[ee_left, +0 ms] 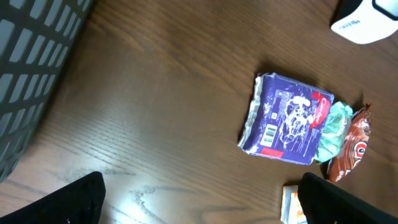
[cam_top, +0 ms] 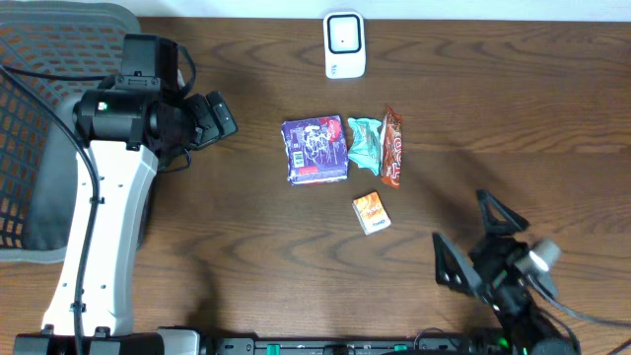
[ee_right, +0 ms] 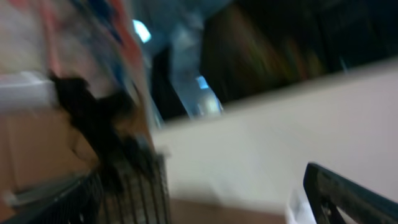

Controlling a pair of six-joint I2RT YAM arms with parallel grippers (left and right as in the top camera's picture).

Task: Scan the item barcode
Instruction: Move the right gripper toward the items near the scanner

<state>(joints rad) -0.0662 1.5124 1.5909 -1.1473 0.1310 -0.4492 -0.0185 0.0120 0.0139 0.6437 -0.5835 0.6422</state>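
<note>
Overhead: left gripper and right gripper are both hanging released, holding nothing. Purple packet is lying mid-table, barcode showing upward, probably for easy reading. Scanner is sitting at the far edge.

Blurred pale wall, dark mesh
</note>
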